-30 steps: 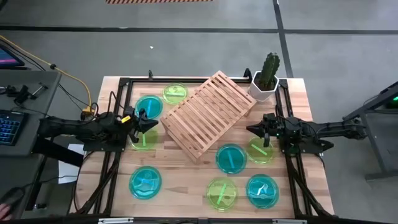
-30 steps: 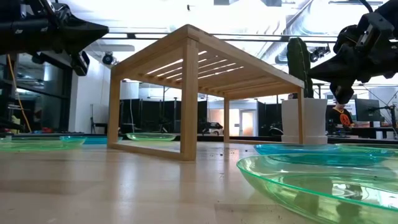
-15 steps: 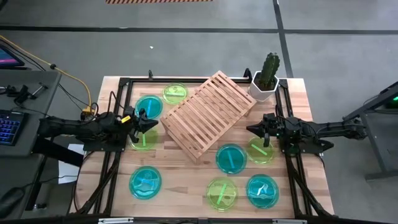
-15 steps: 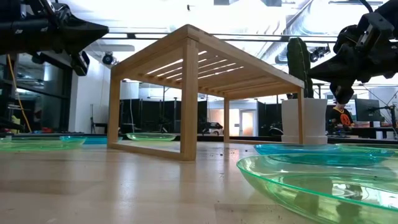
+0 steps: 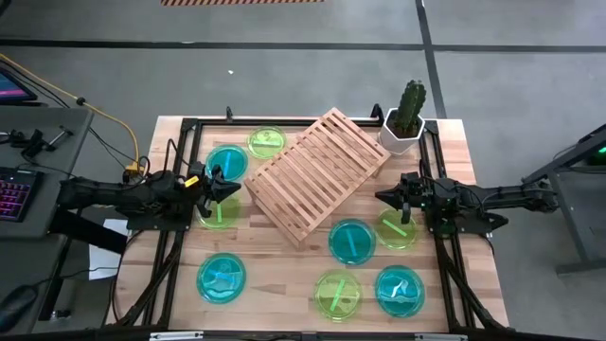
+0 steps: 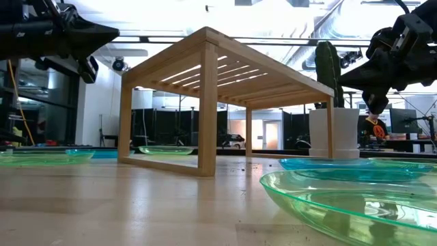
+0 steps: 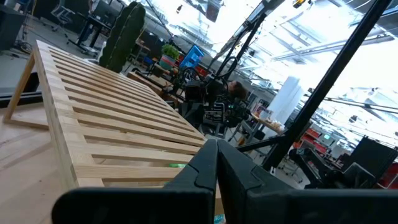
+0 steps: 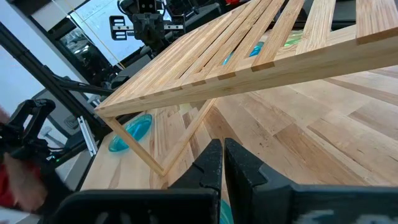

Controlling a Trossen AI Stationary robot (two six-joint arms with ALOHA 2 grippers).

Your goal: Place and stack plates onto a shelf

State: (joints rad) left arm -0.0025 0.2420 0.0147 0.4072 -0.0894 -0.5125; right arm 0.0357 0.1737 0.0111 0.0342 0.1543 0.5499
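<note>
Plates, small round translucent plastic ones in teal and lime (image 5: pixel 221 278), lie scattered on the table around the empty slatted light-wood shelf (image 5: pixel 312 170) at its middle. Left claw (image 5: pixel 233 187) and right claw (image 5: pixel 383 198), each pressed together and empty, flank it, so picking seems unstarted; next, one must spread and descend onto a rim.

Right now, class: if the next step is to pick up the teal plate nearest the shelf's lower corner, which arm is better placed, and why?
The right arm, probably. The right gripper, fingers shut, hovers just beside that teal plate. The left gripper waits across the shelf, over a green plate, so it would have to reach round the shelf.
</note>
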